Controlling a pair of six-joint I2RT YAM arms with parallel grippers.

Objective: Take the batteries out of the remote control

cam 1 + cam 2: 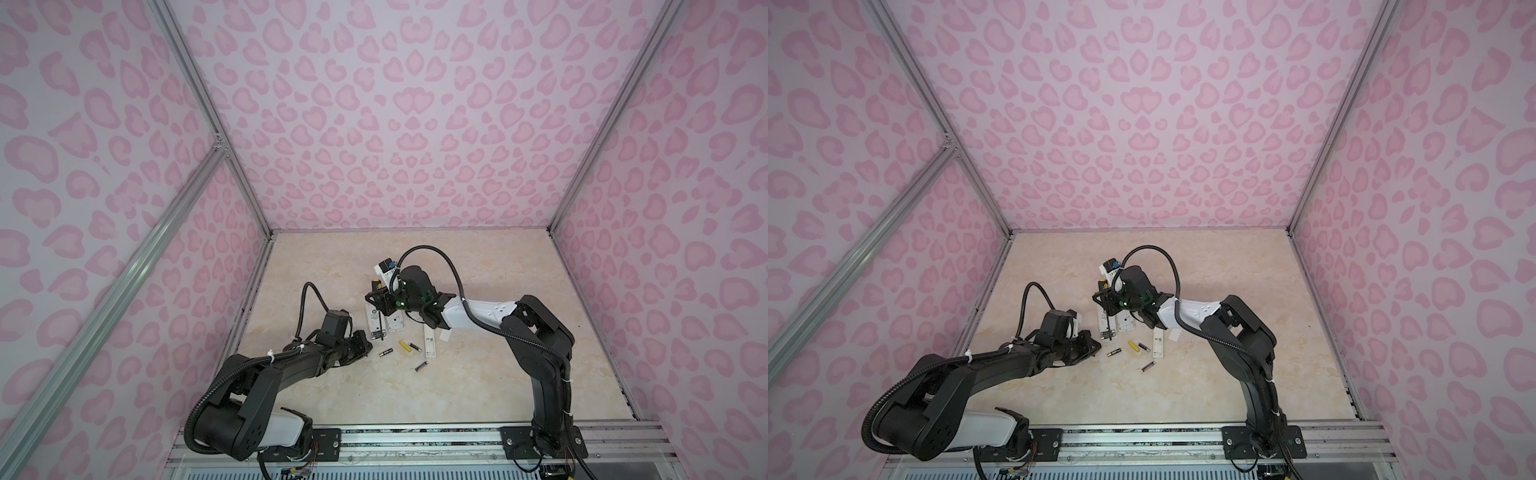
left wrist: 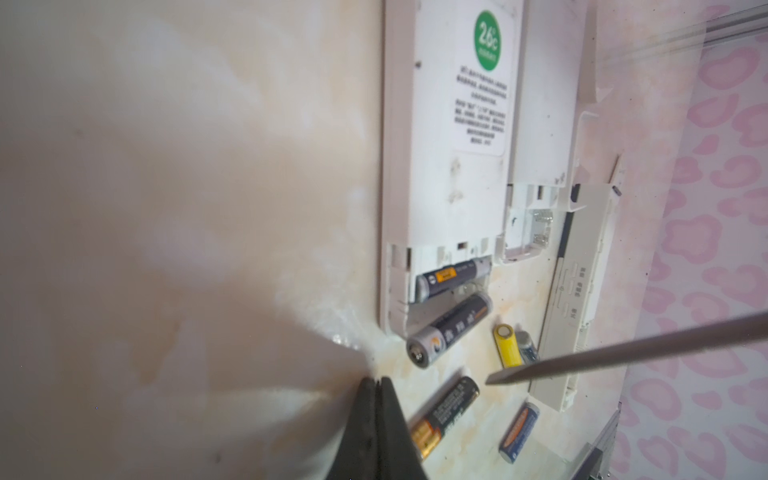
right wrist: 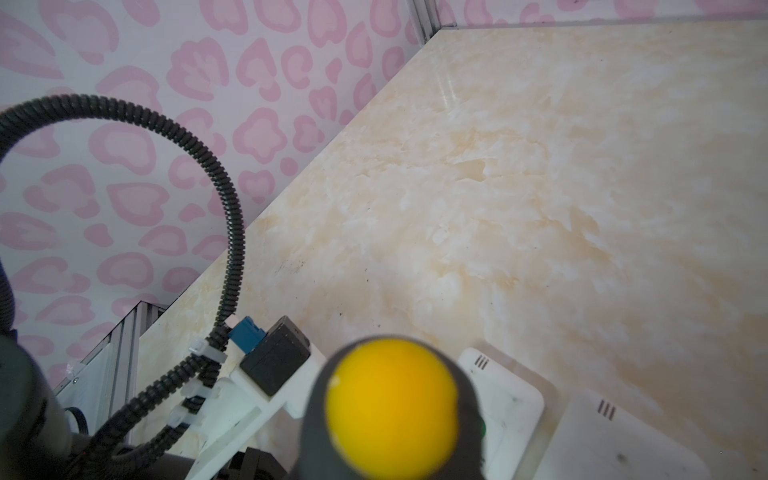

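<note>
A: So, what's left in the remote (image 2: 440, 199)?
B: One battery (image 2: 451, 278) lies in its open bay; a second battery (image 2: 449, 328) hangs half out at the near end. Four more batteries (image 2: 446, 411) lie loose on the tabletop (image 2: 166, 208), just nearer.
A: And the claws?
B: The right claw (image 1: 380, 301) grasps the screwdriver (image 2: 623, 353), tip low by that near end, likely for prying. The left claw (image 2: 376, 388) is clenched on nothing, near-left of the remote, perhaps ready to brace it.
</note>
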